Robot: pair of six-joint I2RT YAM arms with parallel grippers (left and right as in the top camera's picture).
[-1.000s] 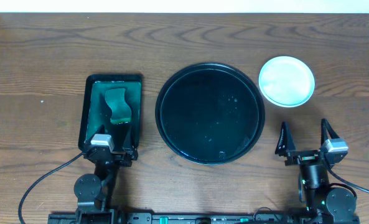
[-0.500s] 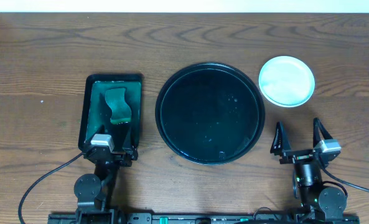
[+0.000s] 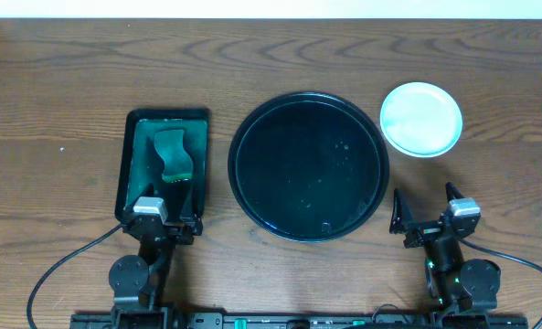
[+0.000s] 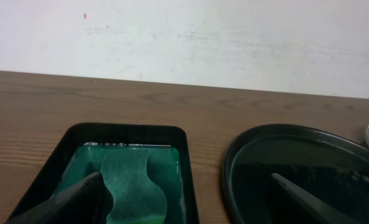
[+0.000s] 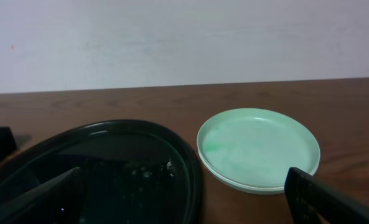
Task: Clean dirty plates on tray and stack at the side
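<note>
The large round black tray (image 3: 289,164) lies mid-table with only wet droplets on it; it also shows in the left wrist view (image 4: 284,155) and the right wrist view (image 5: 128,155). The pale-mint plates (image 3: 421,119) sit stacked on the table to the tray's back right, off the tray, with a faint green tint on the top one (image 5: 259,146). My left gripper (image 3: 168,196) is open and empty over the near end of the green tray. My right gripper (image 3: 424,206) is open and empty near the front edge, in front of the plates and apart from them.
A rectangular dark green tray (image 3: 129,164) with a green sponge (image 3: 172,153) stands left of the black tray; the sponge also shows in the left wrist view (image 4: 131,180). A pale wall runs along the table's far edge.
My right gripper has come down lower over the table, staying open. The left arm, the tray and the plates have not moved.
</note>
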